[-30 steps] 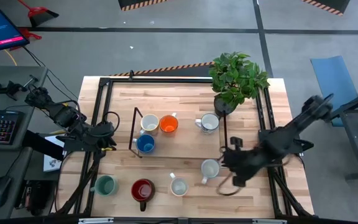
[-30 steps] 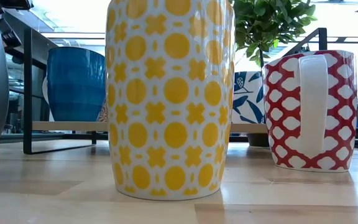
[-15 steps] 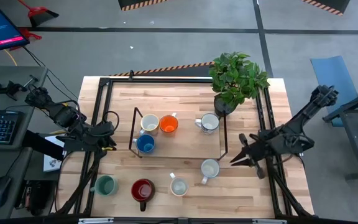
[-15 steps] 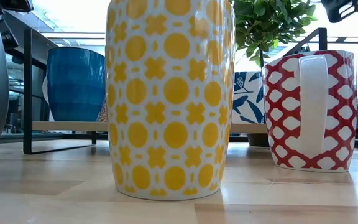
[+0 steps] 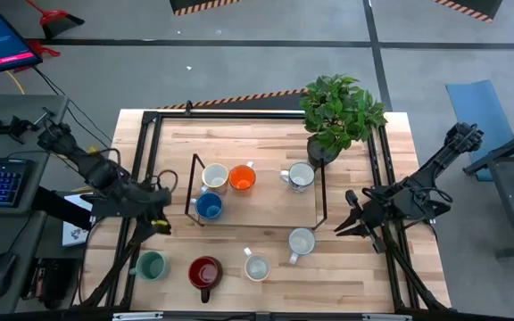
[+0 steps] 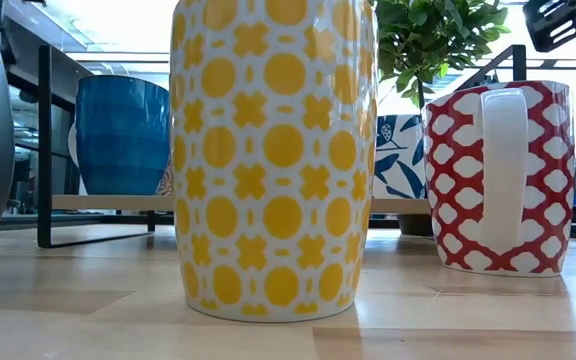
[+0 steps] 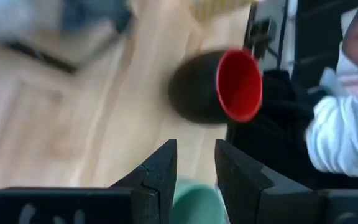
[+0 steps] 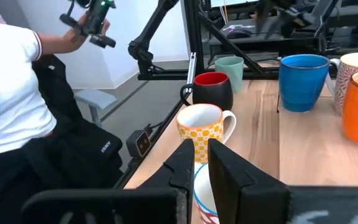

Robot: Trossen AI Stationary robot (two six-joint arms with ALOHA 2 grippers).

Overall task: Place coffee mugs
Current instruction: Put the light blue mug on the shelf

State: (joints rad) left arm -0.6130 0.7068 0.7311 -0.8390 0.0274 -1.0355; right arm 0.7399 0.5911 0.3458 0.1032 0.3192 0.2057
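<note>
Four mugs stand on the low black-framed shelf (image 5: 266, 207): white (image 5: 214, 176), orange (image 5: 242, 178), blue (image 5: 208, 206) and another white one (image 5: 301, 176). Along the table's near edge stand a teal mug (image 5: 153, 265), a dark mug with red inside (image 5: 205, 272), a yellow-patterned mug (image 5: 256, 267) and a red-patterned mug (image 5: 302, 241). My left gripper (image 5: 161, 223) hovers just beyond the teal mug (image 7: 194, 202), fingers open. My right gripper (image 5: 346, 223) hangs right of the red-patterned mug (image 8: 197, 186), open by a narrow gap.
A potted plant (image 5: 339, 111) stands at the far right corner, by the shelf's end. Black frame rails (image 5: 150, 169) run along the table's sides. A person in a white shirt (image 8: 11, 93) stands beyond the table's near edge. Bare wood lies between the shelf and the near mugs.
My right gripper has drawn back from the red-patterned mug toward the table's right edge and risen; the mug stays upright on the table. My left gripper has moved toward the near edge, closer to the teal mug.
</note>
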